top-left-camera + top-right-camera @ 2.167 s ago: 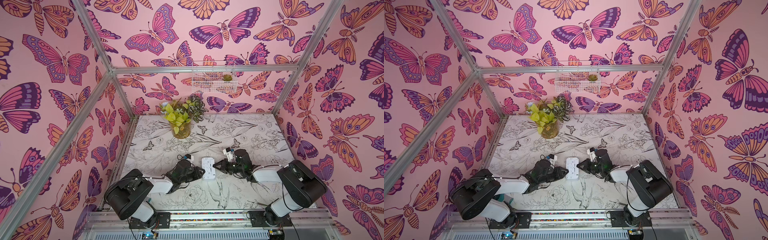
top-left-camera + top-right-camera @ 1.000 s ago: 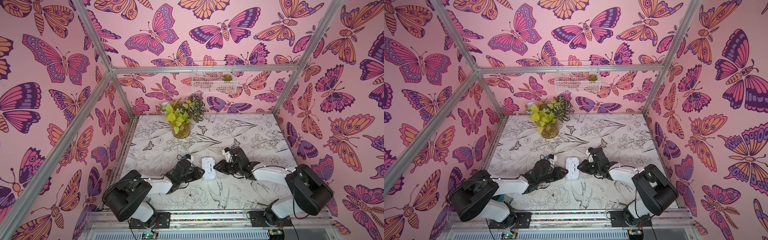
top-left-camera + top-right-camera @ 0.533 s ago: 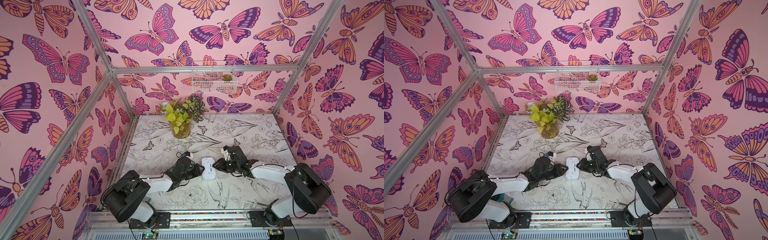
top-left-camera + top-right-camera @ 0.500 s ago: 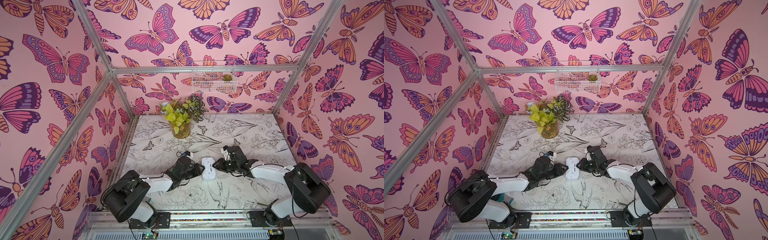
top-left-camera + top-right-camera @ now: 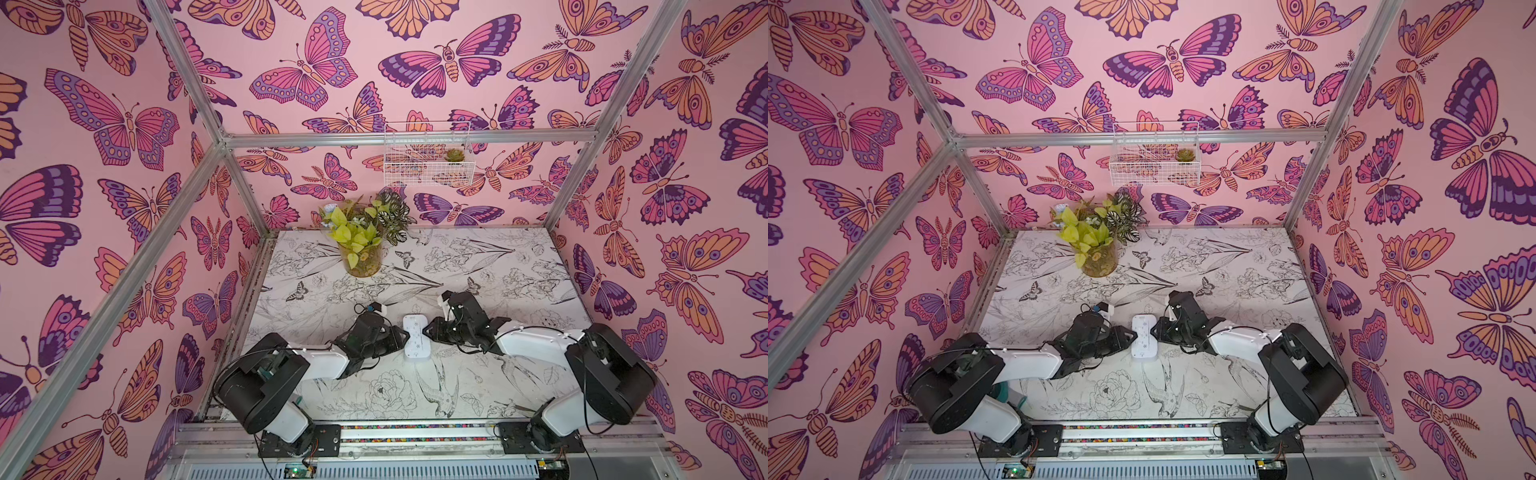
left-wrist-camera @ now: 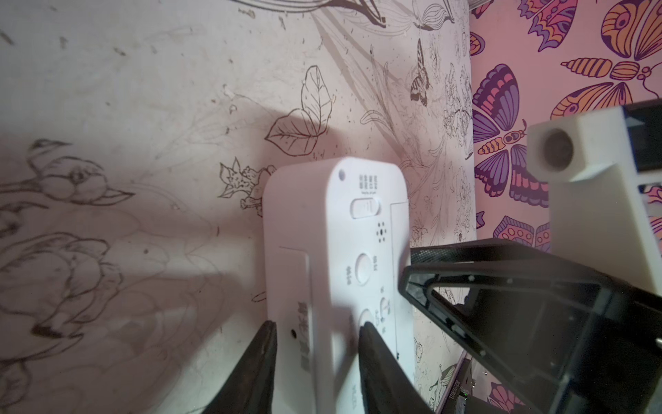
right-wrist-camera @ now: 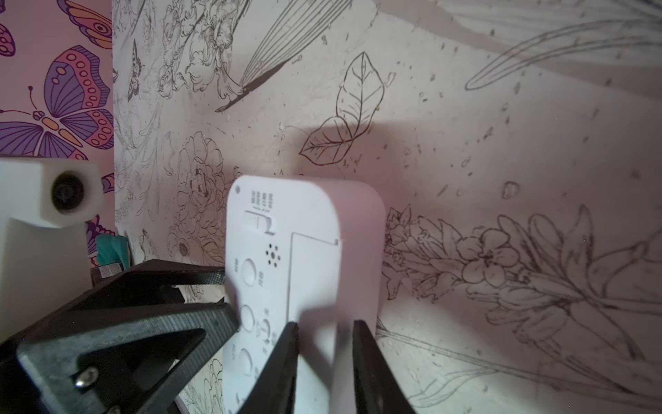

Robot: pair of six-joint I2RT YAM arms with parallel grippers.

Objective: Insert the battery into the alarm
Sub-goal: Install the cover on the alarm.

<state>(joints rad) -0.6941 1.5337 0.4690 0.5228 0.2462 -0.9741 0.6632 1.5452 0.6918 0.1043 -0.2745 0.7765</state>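
The white alarm [image 5: 415, 340] [image 5: 1143, 338] lies on the table with its back and buttons facing up, between my two arms. My left gripper [image 5: 402, 338] [image 6: 317, 337] is part open at its left long edge, one finger under the side and one on the back face. On the opposite long edge my right gripper [image 5: 430, 332] [image 7: 324, 333] is part open, beside the battery cover outline [image 7: 311, 272]. The alarm [image 6: 336, 251] [image 7: 308, 229] fills the middle of both wrist views. No battery shows in any view.
A potted plant [image 5: 360, 259] stands at the back left of the table. A white wire basket [image 5: 428, 160] hangs on the back wall. Metal frame posts and butterfly walls close in the sides. A rail [image 5: 415, 428] runs along the front edge.
Both wrists have shifted slightly toward the back of the table while staying at the alarm. The alarm itself has hardly moved.
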